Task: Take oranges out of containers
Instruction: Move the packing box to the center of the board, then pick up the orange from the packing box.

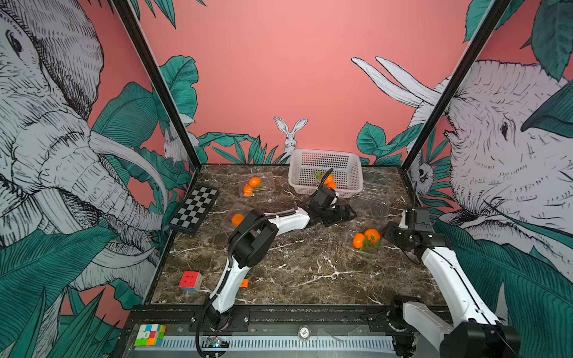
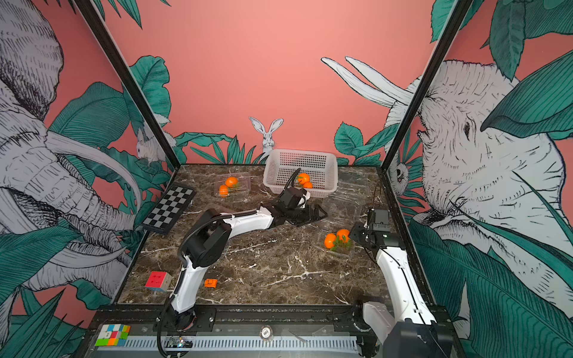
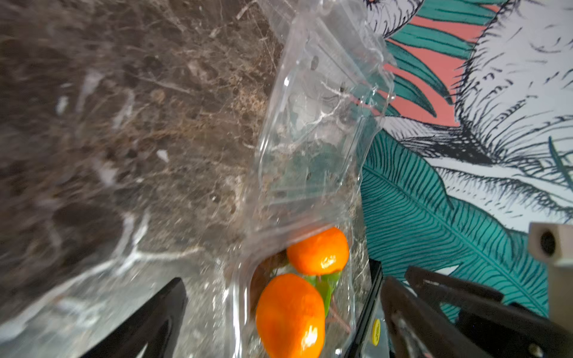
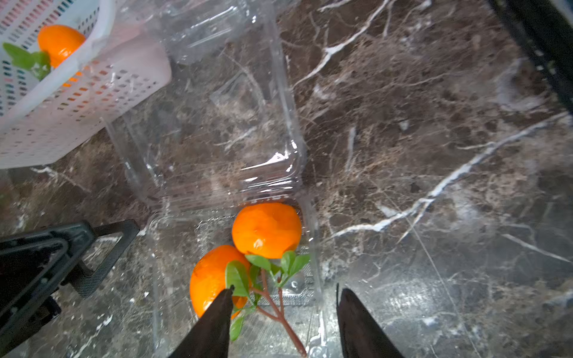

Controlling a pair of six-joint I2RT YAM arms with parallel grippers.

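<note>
**Right pincer at the open box, fruit just ahead but slightly off its line**

The right pincer (image 4: 285, 289) is released, its two dark tips apart with nothing clamped. It sits at the near end of a clear ribbed plastic clamshell container (image 4: 311, 248) that lies open on the dark brown marble tabletop (image 4: 434, 124), its lid folded flat beyond. Inside, two small round bright-orange fruits touch each other. The nearer orange (image 4: 210, 279) is partly hidden by one tip, off to that side of the gap. The farther orange (image 4: 266, 231) sits more in line with the gap, past a green leafy twig (image 4: 277, 310). The pair's row therefore runs slantwise to the pincer's approach. The left pincer (image 1: 347, 214), spread wide and empty, lies just beside the same box on its other side. The right one looks better aimed, though a sidestep toward the nearer fruit seems needed first.
</note>
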